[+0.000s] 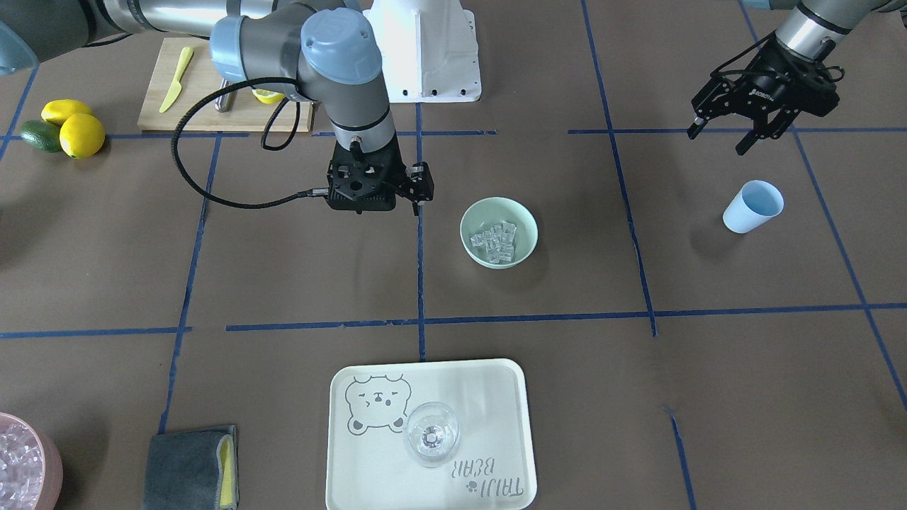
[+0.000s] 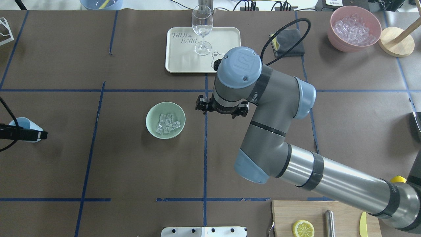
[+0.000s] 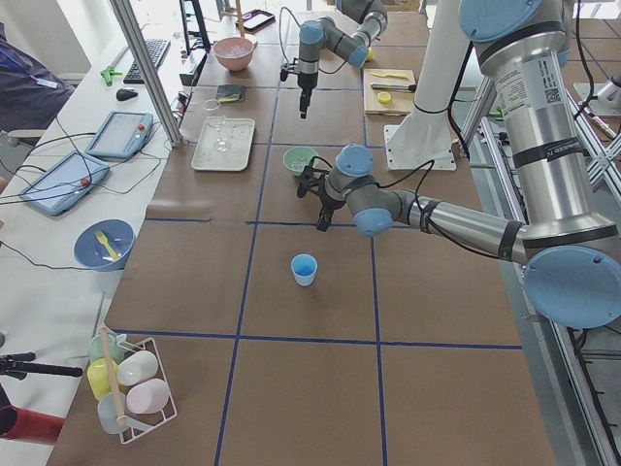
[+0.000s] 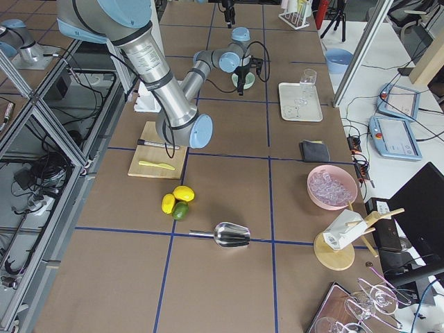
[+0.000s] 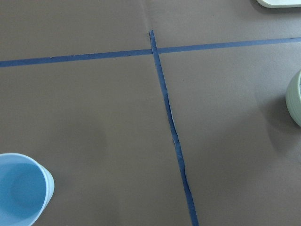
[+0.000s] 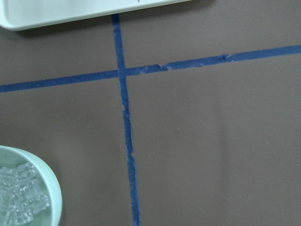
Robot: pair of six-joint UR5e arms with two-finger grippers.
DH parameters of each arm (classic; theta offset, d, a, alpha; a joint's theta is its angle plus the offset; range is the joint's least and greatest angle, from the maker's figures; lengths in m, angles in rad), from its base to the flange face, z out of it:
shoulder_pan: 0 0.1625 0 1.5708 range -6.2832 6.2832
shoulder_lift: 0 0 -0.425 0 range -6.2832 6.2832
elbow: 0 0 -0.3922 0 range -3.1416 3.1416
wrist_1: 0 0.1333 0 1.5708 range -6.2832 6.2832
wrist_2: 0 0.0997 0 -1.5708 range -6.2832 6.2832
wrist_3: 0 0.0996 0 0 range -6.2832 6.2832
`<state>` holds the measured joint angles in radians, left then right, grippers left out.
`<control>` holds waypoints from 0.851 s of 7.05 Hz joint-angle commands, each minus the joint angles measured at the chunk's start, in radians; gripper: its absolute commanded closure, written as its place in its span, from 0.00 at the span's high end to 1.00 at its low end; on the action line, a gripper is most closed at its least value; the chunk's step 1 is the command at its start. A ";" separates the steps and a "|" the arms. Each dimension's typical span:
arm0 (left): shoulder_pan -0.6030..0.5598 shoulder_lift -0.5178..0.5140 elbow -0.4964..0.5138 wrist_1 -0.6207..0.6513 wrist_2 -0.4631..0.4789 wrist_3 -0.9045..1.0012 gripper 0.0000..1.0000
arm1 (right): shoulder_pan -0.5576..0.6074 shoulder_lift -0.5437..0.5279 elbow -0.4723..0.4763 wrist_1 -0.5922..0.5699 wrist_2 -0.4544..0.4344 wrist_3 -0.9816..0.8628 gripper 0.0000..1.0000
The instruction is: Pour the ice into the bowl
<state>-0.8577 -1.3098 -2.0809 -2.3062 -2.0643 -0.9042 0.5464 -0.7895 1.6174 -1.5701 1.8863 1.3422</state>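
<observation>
2 words, "TAIJI BEAR", and a bear drawing (image 1: 378,405) mark the tray (image 1: 489,404).

The right end effector (image 1: 361,191) hides its fingers beneath its own body; both wrist views cut off the bowl (image 6: 54,188).

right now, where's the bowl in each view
Front-facing: bowl centre.
Overhead: bowl left of centre.
Exterior left: bowl upper middle.
Exterior right: bowl top centre, partly hidden.
Left wrist: bowl right edge.
Right wrist: bowl bottom-left corner.
Shared landmark: the tray, in all six.
</observation>
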 commanded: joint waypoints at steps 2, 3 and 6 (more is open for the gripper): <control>-0.215 -0.268 -0.008 0.419 -0.002 0.237 1.00 | -0.025 0.122 -0.216 0.151 -0.004 0.054 1.00; -0.275 -0.342 -0.008 0.529 -0.002 0.323 1.00 | -0.045 0.157 -0.276 0.156 -0.013 0.060 1.00; -0.363 -0.355 0.008 0.568 -0.002 0.451 1.00 | -0.097 0.197 -0.361 0.176 -0.062 0.048 0.96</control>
<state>-1.1639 -1.6590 -2.0820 -1.7543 -2.0663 -0.5216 0.4687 -0.6128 1.2947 -1.3981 1.8380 1.3945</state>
